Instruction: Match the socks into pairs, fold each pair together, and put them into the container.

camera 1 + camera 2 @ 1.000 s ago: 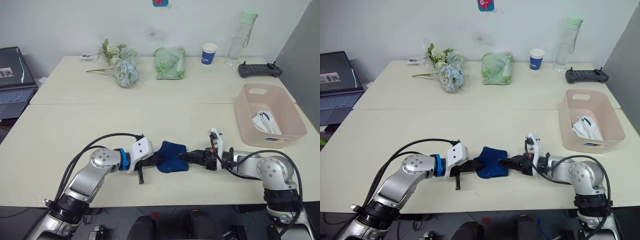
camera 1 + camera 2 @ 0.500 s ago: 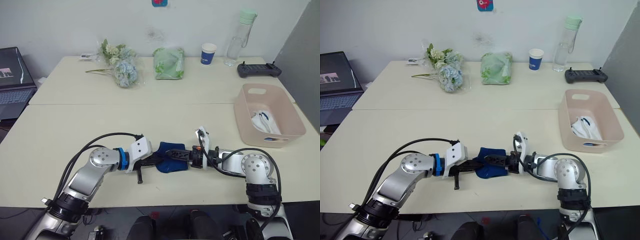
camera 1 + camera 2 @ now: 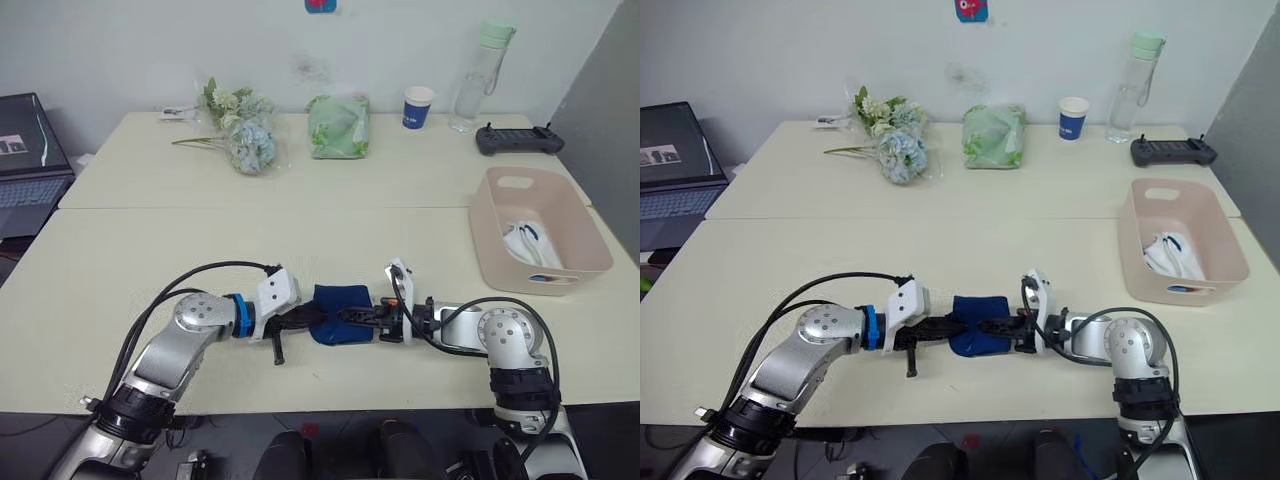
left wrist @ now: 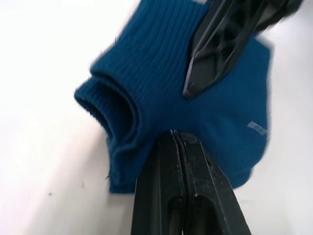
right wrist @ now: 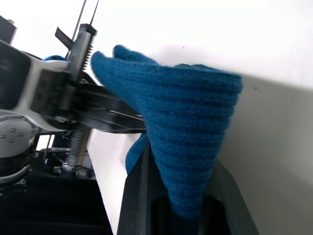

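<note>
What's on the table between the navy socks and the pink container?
Only bare tabletop lies between the navy socks and the container, besides the right arm; the right eye view shows it.

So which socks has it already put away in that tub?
The white socks with navy trim, lying inside the pale pink plastic tub. The dark blue knitted socks are on the table, pinched between the left hand and right hand.

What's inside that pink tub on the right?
The pale pink plastic tub holds white socks with navy trim, bunched on its floor. Its near wall hides whatever lies beneath or closer.
</note>
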Controlling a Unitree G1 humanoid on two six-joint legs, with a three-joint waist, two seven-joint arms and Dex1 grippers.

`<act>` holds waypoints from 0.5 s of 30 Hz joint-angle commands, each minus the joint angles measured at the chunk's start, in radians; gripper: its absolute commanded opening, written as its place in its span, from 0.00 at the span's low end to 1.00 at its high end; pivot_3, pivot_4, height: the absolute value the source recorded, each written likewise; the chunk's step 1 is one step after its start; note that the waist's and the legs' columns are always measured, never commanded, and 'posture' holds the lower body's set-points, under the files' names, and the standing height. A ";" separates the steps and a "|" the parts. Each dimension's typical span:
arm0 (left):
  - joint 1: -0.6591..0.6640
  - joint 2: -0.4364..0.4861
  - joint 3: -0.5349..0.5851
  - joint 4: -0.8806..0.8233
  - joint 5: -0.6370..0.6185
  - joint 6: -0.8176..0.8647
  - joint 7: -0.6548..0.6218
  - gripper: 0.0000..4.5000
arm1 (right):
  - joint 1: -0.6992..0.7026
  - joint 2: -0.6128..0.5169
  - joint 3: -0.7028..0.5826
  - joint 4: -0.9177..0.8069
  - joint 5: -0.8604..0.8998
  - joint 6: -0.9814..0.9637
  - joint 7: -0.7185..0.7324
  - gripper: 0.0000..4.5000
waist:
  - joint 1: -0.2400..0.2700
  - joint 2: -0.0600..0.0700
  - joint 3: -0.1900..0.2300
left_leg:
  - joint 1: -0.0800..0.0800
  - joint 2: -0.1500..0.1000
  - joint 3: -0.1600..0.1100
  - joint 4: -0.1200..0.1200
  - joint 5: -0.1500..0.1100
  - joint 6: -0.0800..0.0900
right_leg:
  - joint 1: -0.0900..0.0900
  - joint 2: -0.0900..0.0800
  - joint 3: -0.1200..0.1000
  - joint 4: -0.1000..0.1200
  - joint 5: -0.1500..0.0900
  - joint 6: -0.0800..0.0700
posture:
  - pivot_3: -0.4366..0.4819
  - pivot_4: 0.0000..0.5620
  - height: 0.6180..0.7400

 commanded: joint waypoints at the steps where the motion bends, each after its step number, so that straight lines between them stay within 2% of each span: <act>1: -0.097 0.030 0.090 -0.073 -0.126 0.099 -0.046 0.13 | -0.062 -0.025 -0.163 -0.059 0.086 0.040 -0.042 0.00 | 0.004 0.000 0.001 | -0.001 -0.001 0.000 0.000 0.000 0.000 | 0.000 0.000 -0.001 0.000 0.000 0.000 | 0.48 0.27 1.00; 5: -0.283 0.001 0.132 -0.072 -0.223 0.230 -0.017 0.41 | -0.164 -0.154 -0.276 -0.141 0.138 0.076 -0.056 0.00 | 0.005 0.001 0.002 | -0.002 -0.002 -0.001 0.001 0.000 0.000 | 0.000 0.000 -0.003 -0.001 0.000 0.000 | 0.48 0.27 1.00; 10: -0.485 -0.121 0.128 -0.014 -0.236 0.255 0.056 0.77 | -0.265 -0.419 -0.330 -0.172 0.080 0.019 -0.029 0.00 | 0.006 0.001 0.002 | -0.004 -0.003 -0.001 0.000 -0.001 0.001 | 0.000 0.001 -0.004 -0.005 -0.001 0.002 | 0.48 0.27 1.00; 13: -0.538 -0.191 0.110 0.021 -0.225 0.236 0.073 1.00 | -0.311 -0.582 -0.329 -0.132 0.017 -0.042 0.013 0.00 | 0.004 0.001 0.003 | -0.005 -0.003 0.000 0.000 -0.001 0.002 | 0.000 0.000 -0.003 -0.005 -0.001 0.002 | 0.48 0.27 1.00; 15: -0.563 -0.244 0.083 0.057 -0.198 0.199 0.077 1.00 | -0.309 -0.733 -0.277 -0.094 -0.085 -0.145 0.085 0.00 | 0.005 0.002 0.003 | -0.005 -0.003 0.001 0.000 -0.001 0.002 | 0.000 0.000 -0.002 -0.006 -0.001 0.002 | 0.48 0.27 1.00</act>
